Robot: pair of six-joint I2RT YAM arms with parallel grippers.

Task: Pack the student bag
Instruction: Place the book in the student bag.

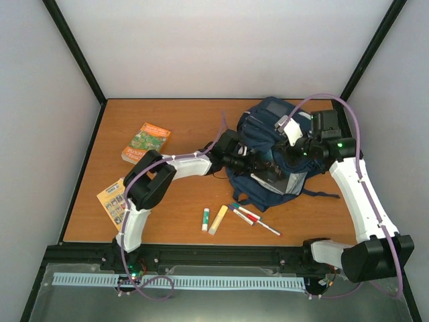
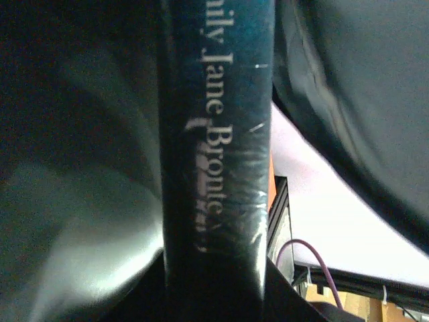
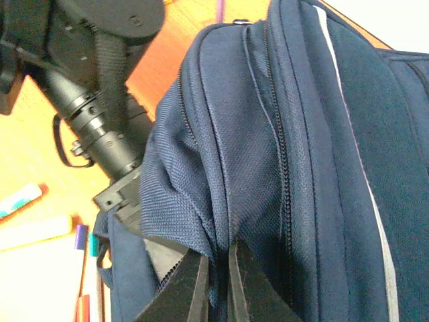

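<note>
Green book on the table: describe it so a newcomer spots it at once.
From the navy student bag at the table's rear right, look left across the wood. The book lies flat at rear left, thick, green-covered with orange edges; the booklet nearer the front is thin and yellow.

white lettering on the spine of the dark book [image 2: 216, 168] reads "ily jane bronte", the start cut off at the frame edge. print on the green book [image 1: 146, 142] is too small to read.
</note>
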